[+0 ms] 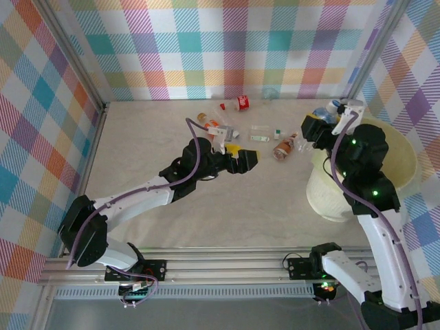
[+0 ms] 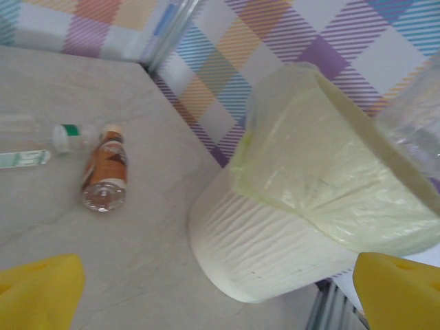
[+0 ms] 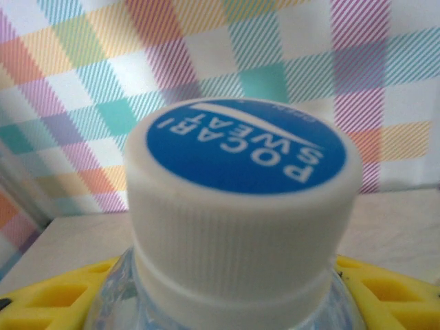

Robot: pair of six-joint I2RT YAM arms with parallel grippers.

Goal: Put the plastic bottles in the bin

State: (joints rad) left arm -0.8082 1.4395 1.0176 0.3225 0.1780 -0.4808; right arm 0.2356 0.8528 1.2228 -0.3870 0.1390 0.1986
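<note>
**Blue-capped bottle gripped at the bin's rim, ready for the drop**

On the left, the left fingers (image 2: 40,292) hang released over the middle of the desk (image 1: 137,137), wide apart with nothing between them. Their wrist camera looks past them at an amber bottle (image 2: 104,175) lying on its side; just beside its cap lies a clear bottle with a green cap (image 2: 48,134). In the top view more bottles lie scattered toward the back wall, among them an orange-labelled bottle (image 1: 206,121) and a red-labelled bottle (image 1: 240,103); none of these is in the bin yet.

Further right stands the bin (image 1: 405,161), upright near the right-hand wall, with a thin pale yellow liner (image 2: 309,158) over its opening; what lies inside I cannot tell. The right fingers (image 3: 395,295) are clenched on a clear bottle with a blue-topped white cap (image 3: 244,148), its cap toward the wrist camera. From above it seems to sit at the bin's far left rim rather than over the middle.

The step in hand looks like the drop. To do it well, carry the bottle further over the opening before letting go, so it cannot strike the rim and bounce back onto the desk; then loosen fully and lift straight up, so the fingers do not drag the liner. The left arm does best to keep off the bin meanwhile; the amber bottle looks like its nearest pick.
</note>
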